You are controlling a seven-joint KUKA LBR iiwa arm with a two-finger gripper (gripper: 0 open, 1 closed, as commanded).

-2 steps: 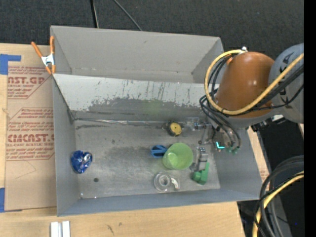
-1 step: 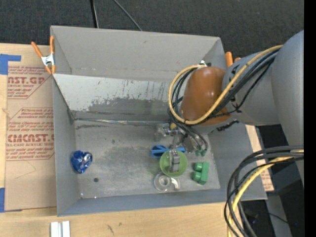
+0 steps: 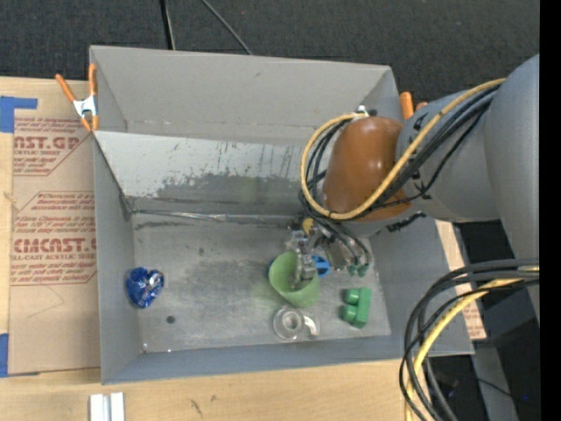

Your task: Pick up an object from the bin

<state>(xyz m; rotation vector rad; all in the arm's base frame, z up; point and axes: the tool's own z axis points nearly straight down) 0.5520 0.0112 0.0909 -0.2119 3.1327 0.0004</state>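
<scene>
Where the floor of the bin [image 3: 210, 261] runs toward its front-right part, a pale green cup [image 3: 282, 281] sits with its mouth up, and the gripper [image 3: 305, 264] is down at its rim on the right side, metal tip reaching into or just over the mouth. Whether the pincer is spread, pressed together or pinching the cup wall cannot be told from this angle.

Just beside the cup on the right lies a small blue piece [image 3: 322, 267], partly under the gripper's body. A green block [image 3: 355, 307] lies near, further right and forward, and a clear, shiny ring-like thing [image 3: 294, 324] lies just in front of the cup, close to the front wall. These three crowd the cup on its right and front.

To the cup's left the floor is bare, as far as a crumpled blue thing [image 3: 144, 286] well apart near the left wall.

The arm comes in from the right and bends down steeply; its orange cover [image 3: 364, 160] hangs above the back-right floor, looped by yellow and black cables [image 3: 308, 160].
</scene>
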